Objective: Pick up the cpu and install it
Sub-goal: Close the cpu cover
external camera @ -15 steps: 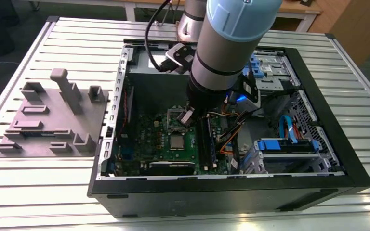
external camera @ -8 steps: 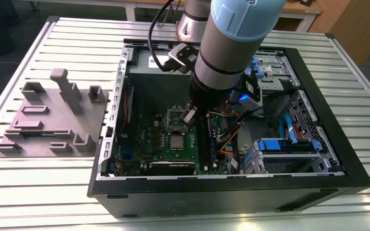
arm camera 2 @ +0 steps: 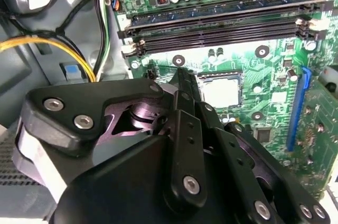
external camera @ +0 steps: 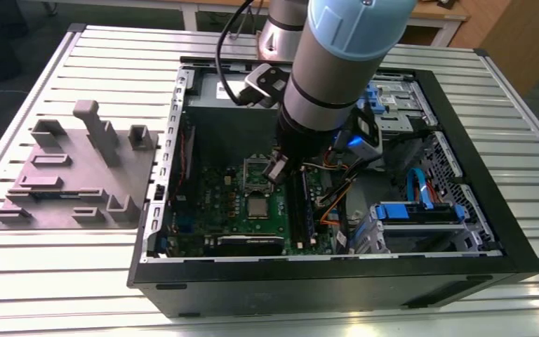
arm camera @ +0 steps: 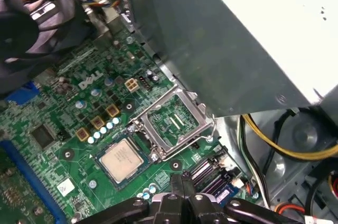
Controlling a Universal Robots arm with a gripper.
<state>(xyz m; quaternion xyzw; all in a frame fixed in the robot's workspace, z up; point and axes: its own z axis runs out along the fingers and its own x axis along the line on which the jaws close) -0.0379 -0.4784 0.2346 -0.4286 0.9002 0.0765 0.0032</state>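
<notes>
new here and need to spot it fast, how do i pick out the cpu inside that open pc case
Find the green motherboard on the floor of the open black computer case. Near its middle, the cpu is a small flat square with a shiny silver top, lying in its socket. Right beside it the hinged metal frame stands open; that one is a hollow rectangle, not a solid plate.

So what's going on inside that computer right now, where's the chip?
Claw hovering above motherboard, grips nothing. Cpu lying in its socket, retention frame hinged open beside it. Nothing blocking the cpu.
</notes>
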